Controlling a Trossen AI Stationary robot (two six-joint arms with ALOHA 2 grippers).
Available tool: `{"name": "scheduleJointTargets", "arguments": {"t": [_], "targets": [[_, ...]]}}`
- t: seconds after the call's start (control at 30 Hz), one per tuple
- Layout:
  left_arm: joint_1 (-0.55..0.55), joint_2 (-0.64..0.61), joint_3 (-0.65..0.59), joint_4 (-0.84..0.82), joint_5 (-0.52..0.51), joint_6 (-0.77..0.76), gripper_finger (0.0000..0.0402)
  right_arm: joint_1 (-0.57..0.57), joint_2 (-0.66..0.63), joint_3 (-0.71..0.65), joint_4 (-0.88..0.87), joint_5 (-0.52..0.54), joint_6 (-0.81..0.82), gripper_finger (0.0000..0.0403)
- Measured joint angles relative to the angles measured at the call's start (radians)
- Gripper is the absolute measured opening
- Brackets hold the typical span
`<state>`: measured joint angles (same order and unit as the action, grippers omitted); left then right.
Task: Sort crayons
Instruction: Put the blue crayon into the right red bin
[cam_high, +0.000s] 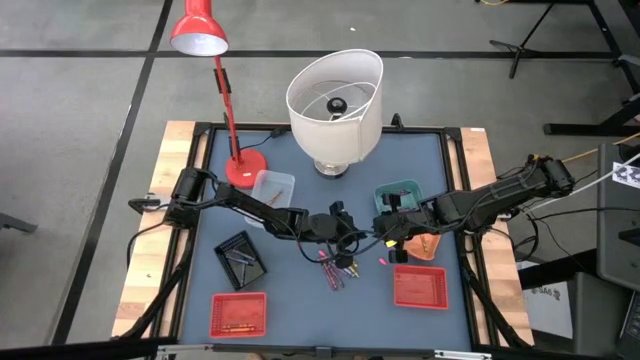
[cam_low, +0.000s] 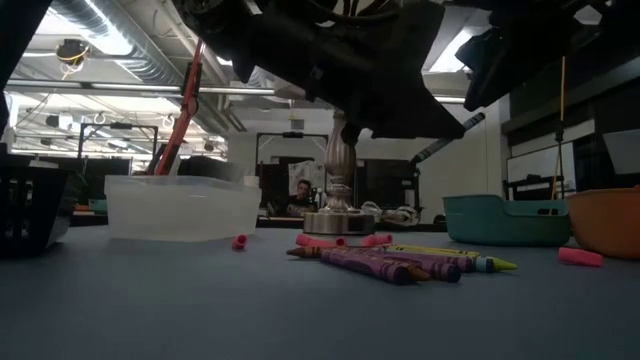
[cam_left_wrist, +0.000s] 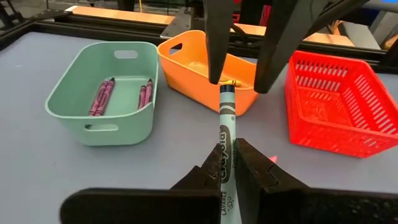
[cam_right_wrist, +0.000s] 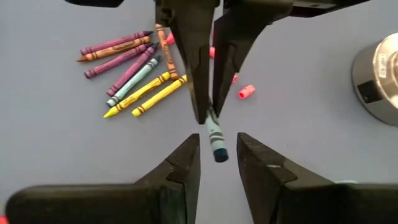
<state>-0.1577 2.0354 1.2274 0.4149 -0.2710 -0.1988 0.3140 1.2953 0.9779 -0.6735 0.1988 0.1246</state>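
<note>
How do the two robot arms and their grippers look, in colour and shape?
Both arms are black and slender, jointed in segments, with loose black cables along them. The left gripper has two long, flat, tapering black fingers. The right gripper is built the same, with matching dark fingers.

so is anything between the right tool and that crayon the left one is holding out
Nothing visible. The left tool is shut on the grey-blue crayon and holds it up above the table. Its free end sits in the gap between the open fingers of the right tool, with no other object between them.
</note>
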Motion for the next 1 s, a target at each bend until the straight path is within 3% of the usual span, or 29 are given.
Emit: {"name": "scheduleJointTargets", "arguments": {"t": [0.63, 1.0], "targets": [[0.000, -0.002, 0.001, 0.089, 0.000, 0.001, 0.0005, 0.000, 0.000, 0.000, -0.001, 0.000, 0.001, 0.0102], [0.000, -0.002, 0.001, 0.087, 0.000, 0.007, 0.0005, 0.000, 0.000, 0.000, -0.003, -0.004, 0.000, 0.0019]]}}
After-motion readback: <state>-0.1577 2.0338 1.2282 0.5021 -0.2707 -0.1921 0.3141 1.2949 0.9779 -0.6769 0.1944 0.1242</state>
